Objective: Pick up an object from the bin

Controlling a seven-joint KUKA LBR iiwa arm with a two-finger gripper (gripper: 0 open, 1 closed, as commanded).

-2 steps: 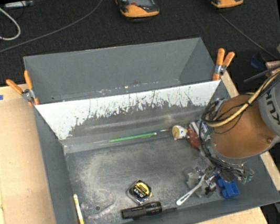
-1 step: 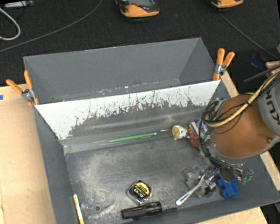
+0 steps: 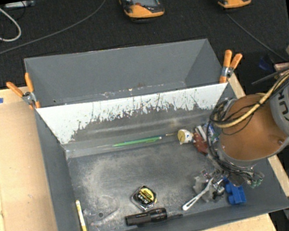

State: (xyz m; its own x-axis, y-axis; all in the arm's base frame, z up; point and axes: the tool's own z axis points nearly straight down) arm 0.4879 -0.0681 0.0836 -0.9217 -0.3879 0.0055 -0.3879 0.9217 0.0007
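One gripper (image 3: 215, 182) sits beside a blue plastic block (image 3: 235, 195), perhaps over a white spoon (image 3: 194, 202); how far open it is, I cannot tell.

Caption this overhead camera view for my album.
End effector low in the grey bin, beside a blue block and a white utensil.

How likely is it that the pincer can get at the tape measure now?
Probably yes. The tape measure lies alone on bare floor with nothing on it, and only open floor separates it from the pincer at the right-hand heap.
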